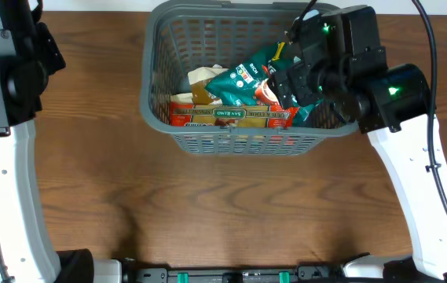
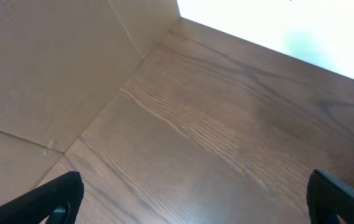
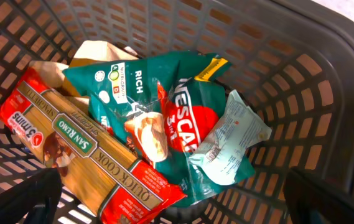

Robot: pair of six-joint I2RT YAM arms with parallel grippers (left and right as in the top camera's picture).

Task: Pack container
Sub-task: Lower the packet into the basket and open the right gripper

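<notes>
The container point(image 1: 160, 126), a large dark grey slotted basket, stands at the back middle of the table and fills the right wrist view point(image 3: 326, 68). Inside lie a red and yellow spaghetti packet point(image 1: 231, 116) point(image 3: 96, 162), a green Nescafe bag point(image 1: 247, 79) point(image 3: 183, 118), a pale small sachet point(image 3: 229, 140) and a tan packet point(image 1: 202, 81) point(image 3: 93, 53). My right gripper point(image 3: 177, 205) hovers open and empty over the basket's right half point(image 1: 286, 75). My left gripper point(image 2: 192, 199) is open and empty over bare wood at the far left; in the overhead view it shows along with its arm.
The table is brown wood point(image 1: 231, 212). A beige wall panel point(image 2: 40, 68) shows in the left wrist view beside the table's edge. The white arm links stand at the front left point(image 1: 11, 196) and front right point(image 1: 419, 196).
</notes>
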